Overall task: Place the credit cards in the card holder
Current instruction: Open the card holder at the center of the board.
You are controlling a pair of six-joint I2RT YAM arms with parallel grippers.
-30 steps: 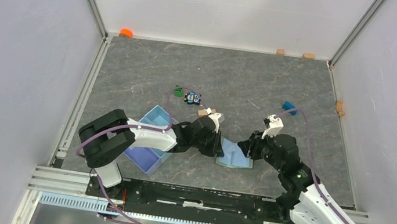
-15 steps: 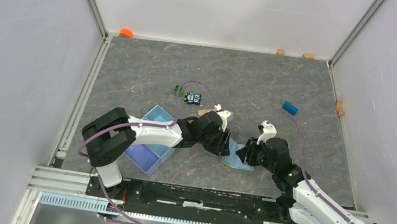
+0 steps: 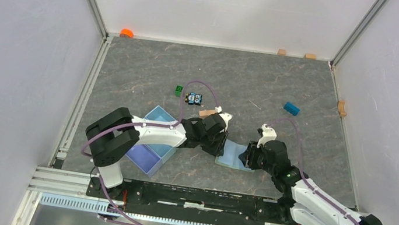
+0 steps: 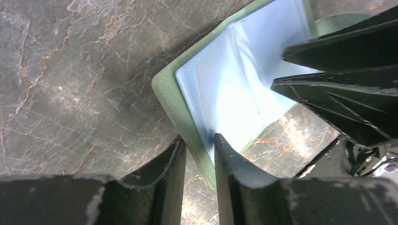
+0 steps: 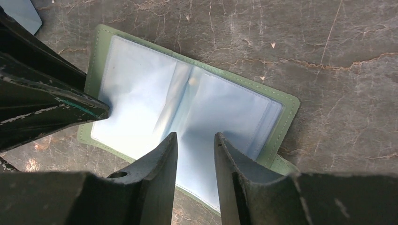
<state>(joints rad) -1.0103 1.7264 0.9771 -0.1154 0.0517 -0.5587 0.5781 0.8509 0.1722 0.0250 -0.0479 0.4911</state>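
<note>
L→R | lt-blue tray (image 3: 142, 157) at L, apart from holder | L gripper (image 3: 220, 146): jaws slightly apart astride card holder (image 3: 234, 155) green edge, can't tell if pinching | card holder: open flat on tbl (image 3: 248, 84), btw both grippers, pale-blue inside up | R gripper (image 3: 249, 155): jaws slightly apart, nothing btw them, tips over holder inside
</note>
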